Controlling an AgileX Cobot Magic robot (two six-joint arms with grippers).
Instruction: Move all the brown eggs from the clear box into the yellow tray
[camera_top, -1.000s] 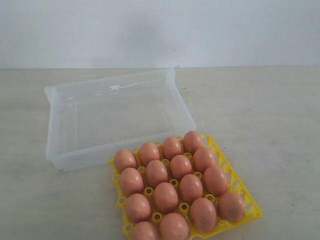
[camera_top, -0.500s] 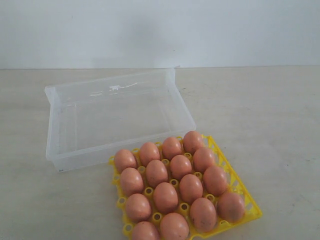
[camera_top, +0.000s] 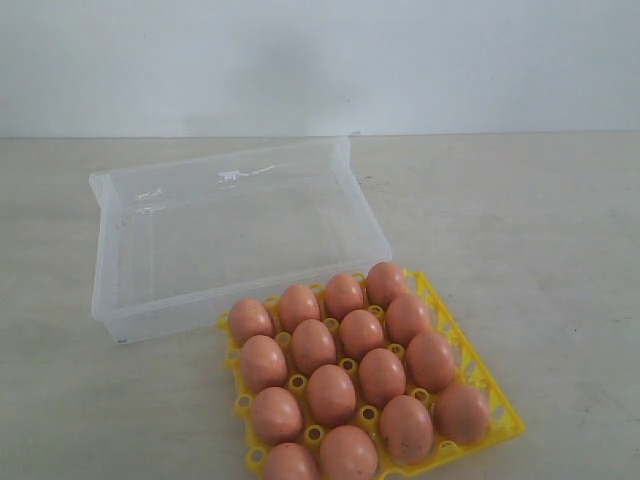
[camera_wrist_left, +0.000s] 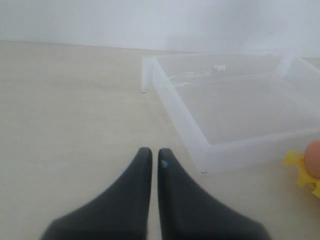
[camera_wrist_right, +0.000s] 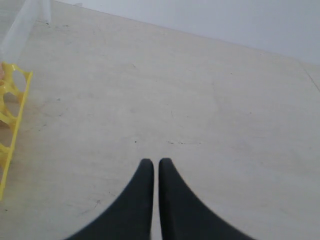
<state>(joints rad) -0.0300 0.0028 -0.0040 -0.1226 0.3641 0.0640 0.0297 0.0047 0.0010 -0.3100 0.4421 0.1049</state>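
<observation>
Several brown eggs (camera_top: 331, 393) fill the cups of the yellow tray (camera_top: 508, 421) at the front of the table. Behind it stands the clear box (camera_top: 112, 310), with no egg inside it. Neither gripper shows in the exterior view. In the left wrist view my left gripper (camera_wrist_left: 155, 152) is shut with nothing between its fingers, apart from the clear box (camera_wrist_left: 180, 112); one egg (camera_wrist_left: 314, 158) and a tray corner (camera_wrist_left: 296, 162) show at the frame's edge. My right gripper (camera_wrist_right: 155, 162) is shut and holds nothing, over bare table, with the tray's edge (camera_wrist_right: 15, 132) off to one side.
The pale table (camera_top: 540, 220) runs back to a white wall (camera_top: 320, 60). A corner of the clear box (camera_wrist_right: 20, 27) shows in the right wrist view.
</observation>
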